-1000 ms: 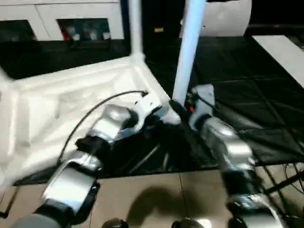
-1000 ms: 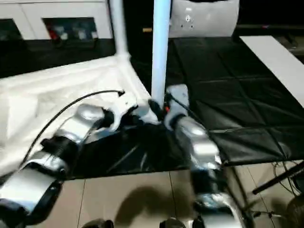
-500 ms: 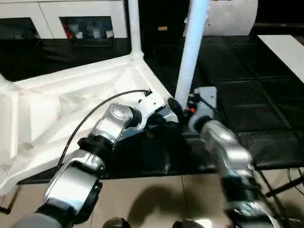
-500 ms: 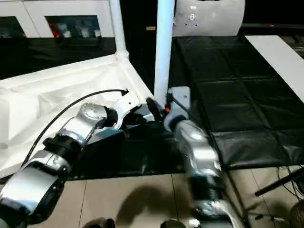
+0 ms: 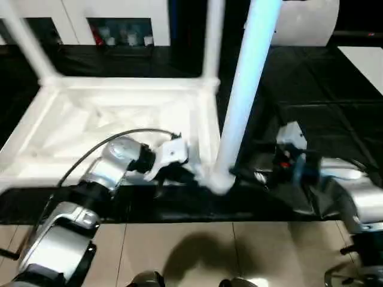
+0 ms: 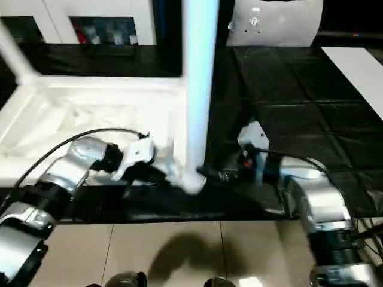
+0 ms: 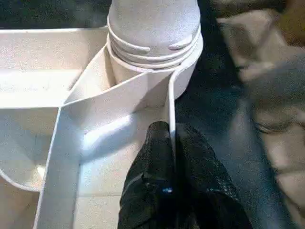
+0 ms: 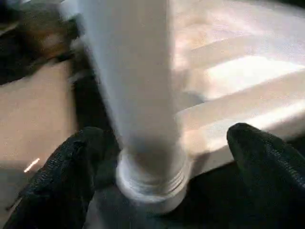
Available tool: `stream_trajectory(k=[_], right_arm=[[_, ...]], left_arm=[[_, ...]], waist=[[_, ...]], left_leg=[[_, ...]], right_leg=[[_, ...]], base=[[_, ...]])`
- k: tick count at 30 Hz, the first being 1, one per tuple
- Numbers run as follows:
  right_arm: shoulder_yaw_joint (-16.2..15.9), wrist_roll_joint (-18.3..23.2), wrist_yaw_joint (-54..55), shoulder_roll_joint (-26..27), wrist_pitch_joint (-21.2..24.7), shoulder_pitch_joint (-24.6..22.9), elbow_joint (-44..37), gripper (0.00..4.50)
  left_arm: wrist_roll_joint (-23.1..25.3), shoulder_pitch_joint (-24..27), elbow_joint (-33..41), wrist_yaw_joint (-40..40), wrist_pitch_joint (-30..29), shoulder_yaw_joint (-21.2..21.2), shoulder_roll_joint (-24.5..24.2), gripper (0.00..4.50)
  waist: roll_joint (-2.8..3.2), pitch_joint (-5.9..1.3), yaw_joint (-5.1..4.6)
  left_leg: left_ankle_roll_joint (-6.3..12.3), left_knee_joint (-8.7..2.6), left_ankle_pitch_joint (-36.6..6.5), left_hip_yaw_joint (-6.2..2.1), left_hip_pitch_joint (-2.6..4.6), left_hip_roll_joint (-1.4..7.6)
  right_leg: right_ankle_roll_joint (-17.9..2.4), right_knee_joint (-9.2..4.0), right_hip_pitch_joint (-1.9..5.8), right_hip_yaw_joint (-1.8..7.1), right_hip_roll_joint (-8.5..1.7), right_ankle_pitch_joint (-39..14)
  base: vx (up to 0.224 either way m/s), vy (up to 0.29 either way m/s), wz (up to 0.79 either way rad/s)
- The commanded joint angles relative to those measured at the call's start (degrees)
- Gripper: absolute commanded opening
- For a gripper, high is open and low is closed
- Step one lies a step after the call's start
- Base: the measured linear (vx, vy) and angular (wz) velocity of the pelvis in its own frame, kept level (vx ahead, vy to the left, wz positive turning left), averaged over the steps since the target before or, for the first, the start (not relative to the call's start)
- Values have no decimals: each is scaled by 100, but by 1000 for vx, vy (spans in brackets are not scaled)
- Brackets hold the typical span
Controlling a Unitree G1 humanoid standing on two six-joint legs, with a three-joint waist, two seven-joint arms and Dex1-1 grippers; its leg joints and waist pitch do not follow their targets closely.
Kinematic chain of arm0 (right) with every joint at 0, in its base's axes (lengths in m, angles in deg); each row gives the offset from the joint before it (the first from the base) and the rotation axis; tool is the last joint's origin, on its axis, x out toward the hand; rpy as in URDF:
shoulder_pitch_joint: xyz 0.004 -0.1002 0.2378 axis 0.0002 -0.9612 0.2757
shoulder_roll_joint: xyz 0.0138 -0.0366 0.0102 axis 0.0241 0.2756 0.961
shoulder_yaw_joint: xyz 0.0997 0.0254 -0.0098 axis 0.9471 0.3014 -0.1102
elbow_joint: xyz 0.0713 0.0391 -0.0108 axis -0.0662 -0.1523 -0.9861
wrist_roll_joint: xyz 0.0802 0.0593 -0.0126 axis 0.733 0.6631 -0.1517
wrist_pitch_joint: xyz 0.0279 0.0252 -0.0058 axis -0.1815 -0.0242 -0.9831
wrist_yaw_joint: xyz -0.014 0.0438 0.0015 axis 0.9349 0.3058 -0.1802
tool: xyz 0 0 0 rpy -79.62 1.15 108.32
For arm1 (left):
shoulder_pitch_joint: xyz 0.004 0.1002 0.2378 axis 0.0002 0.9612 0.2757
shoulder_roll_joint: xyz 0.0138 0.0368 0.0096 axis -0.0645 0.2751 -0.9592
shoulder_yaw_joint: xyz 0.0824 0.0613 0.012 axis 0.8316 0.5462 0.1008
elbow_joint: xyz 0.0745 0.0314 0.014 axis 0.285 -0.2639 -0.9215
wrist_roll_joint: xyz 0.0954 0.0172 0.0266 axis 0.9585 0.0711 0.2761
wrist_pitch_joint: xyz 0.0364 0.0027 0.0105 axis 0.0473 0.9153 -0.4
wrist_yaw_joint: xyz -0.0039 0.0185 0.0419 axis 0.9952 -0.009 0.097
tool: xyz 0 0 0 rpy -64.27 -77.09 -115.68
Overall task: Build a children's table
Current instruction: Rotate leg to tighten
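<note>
Black matting is lying under the upturned tabletop (image 5: 119,113); my left gripper (image 7: 170,157) is pinching its rim beside the corner leg (image 5: 245,95), my right gripper (image 8: 157,176) spreading wide around it.

In front of me the tabletop (image 5: 119,116) lies upside down on the mat (image 5: 311,78). Legs stand in its two far corners, left (image 5: 27,42) and right (image 5: 212,39), and a third leg (image 5: 245,95) in its near right corner. My left hand (image 7: 172,157) pinches the rim beside that socket; my right hand (image 8: 157,176) straddles its base from the right. Cabinets (image 5: 119,18) stand behind.
</note>
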Motion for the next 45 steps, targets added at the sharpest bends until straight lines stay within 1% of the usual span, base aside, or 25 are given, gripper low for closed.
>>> stream_trajectory(k=[1,2,3,5,6,9,10,12,15,16,18,21,24,26,28,32,36,37,38,39,40,41,43,44,45], right_arm=[[-173,25,-608,-164,-140,119,9,427],[-253,15,-759,-199,-145,179,56,417],[-323,6,-862,-211,-140,235,98,417],[-365,9,-929,-218,-136,273,129,403],[-467,-4,-1011,-187,-151,342,188,403],[-653,-61,-1056,-80,-258,440,335,364],[-679,-75,-1049,-55,-281,456,364,364],[-713,-91,-1033,-5,-299,486,410,340],[-771,-103,-1060,121,-292,560,515,324],[-792,-99,-1093,147,-287,585,553,316],[-840,-75,-1178,156,-259,623,606,290],[-898,-41,-1253,135,-227,655,656,281],[-916,-32,-1291,139,-224,664,683,241],[-946,-9,-1367,139,-181,667,689,238],[-988,51,-1454,109,-38,600,594,212],[-987,137,-1444,88,132,504,445,204],[-787,400,-965,273,580,274,81,201],[-787,400,-965,273,580,274,81,201],[-682,385,-477,518,705,204,-31,201],[-616,307,-46,761,699,176,-50,201],[-566,238,353,983,747,156,-69,201],[-530,153,711,1183,746,136,-80,201],[-494,59,1216,1501,796,101,-118,201],[-494,49,1262,1531,801,99,-121,201],[-487,-8,1522,1700,830,92,-134,201]], left_arm=[[53,72,136,-583,196,379,-41,0],[51,70,185,-665,225,408,-63,0],[45,68,234,-735,246,435,-78,0],[35,68,269,-779,254,448,-86,0],[32,66,337,-832,249,478,-84,0],[30,68,434,-896,248,535,-66,0],[30,68,444,-904,255,547,-63,0],[27,71,464,-925,255,570,-57,0],[24,91,512,-966,245,614,-32,0],[24,96,524,-974,243,621,-26,0],[19,100,541,-986,236,637,-35,0],[22,101,548,-986,231,639,-54,0],[22,104,553,-979,218,637,-69,0],[28,109,554,-971,197,628,-81,0],[44,113,491,-883,146,609,-68,0],[29,121,450,-782,26,569,-37,0],[6,40,326,-388,-329,419,142,0],[6,40,326,-388,-329,419,142,0],[25,-33,275,-152,-524,356,249,0],[3,-109,239,44,-733,282,365,0],[-16,-185,184,235,-910,213,479,0],[-32,-254,114,400,-1047,153,578,0],[-45,-342,10,627,-1186,76,706,0],[-44,-353,-2,662,-1200,68,722,0],[-34,-415,-72,860,-1281,20,812,0]], waist=[[-65,-364,-9],[-61,-369,5],[-76,-369,-2],[-73,-372,2],[-89,-374,11],[-85,-398,29],[-88,-391,33],[-86,-390,51],[-91,-381,61],[-89,-379,74],[-91,-380,73],[-91,-385,76],[-83,-388,82],[-86,-384,83],[-85,-387,82],[-82,-384,85],[-85,-373,110],[-89,-369,106],[-98,-344,95],[-81,-331,100],[-85,-317,59],[-89,-307,45],[-118,-273,-36],[-129,-255,-85],[-124,-255,-109]], left_leg=[[936,-287,-292,-62,40,324],[965,-280,-214,-64,42,325],[967,-284,-182,-69,39,330],[960,-278,-172,-69,38,332],[963,-272,-145,-64,41,333],[1001,-237,33,-72,22,333],[1006,-231,12,-64,18,328],[977,-227,-57,-64,13,333],[909,-237,-160,-67,4,329],[886,-237,-212,-64,14,332],[879,-239,-201,-65,7,332],[913,-231,-115,-70,5,327],[935,-225,-87,-70,-3,322],[921,-228,-132,-71,-3,324],[918,-228,-111,-73,0,322],[924,-226,-99,-72,2,321],[920,-229,-89,-70,10,327],[895,-238,-144,-73,5,324],[835,-257,-264,-64,4,323],[774,-269,-365,-71,10,328],[620,-298,-546,-77,-3,311],[527,-315,-675,-82,-1,305],[176,-374,-1028,-114,-7,268],[113,-404,-1079,-138,-45,265],[96,-410,-1097,-133,-44,264]], right_leg=[[-1713,-306,327,298,-386,446],[-1745,-291,310,295,-385,539],[-1754,-287,313,292,-386,552],[-1786,-279,304,292,-391,526],[-1795,-276,297,296,-388,543],[-1851,-225,284,294,-390,723],[-1859,-230,267,294,-385,704],[-1848,-234,255,296,-390,595],[-1821,-241,258,296,-391,420],[-1797,-249,250,298,-389,364],[-1790,-244,252,300,-391,402],[-1789,-228,254,296,-382,529],[-1793,-222,258,295,-386,598],[-1786,-231,261,296,-391,543],[-1794,-225,265,296,-383,561],[-1796,-227,261,294,-383,577],[-1790,-236,251,302,-381,562],[-1769,-249,257,301,-391,454],[-1722,-285,246,306,-388,224],[-1698,-301,237,306,-394,50],[-1618,-342,243,304,-404,-332],[-1548,-379,239,304,-410,-598],[-1198,-479,245,301,-420,-1564],[-1068,-496,270,303,-422,-1787],[-1026,-502,259,309,-407,-1820]], base=[[0,0,0],[0,0,0],[0,0,0],[0,0,0],[0,0,0],[0,0,0],[0,0,0],[0,0,0],[0,0,0],[0,0,0],[0,0,0],[0,0,0],[0,0,0],[0,0,0],[0,0,0],[0,0,0],[0,0,0],[0,0,0],[0,0,0],[0,0,0],[0,0,0],[0,0,0],[0,0,0],[0,0,0],[0,0,0]])
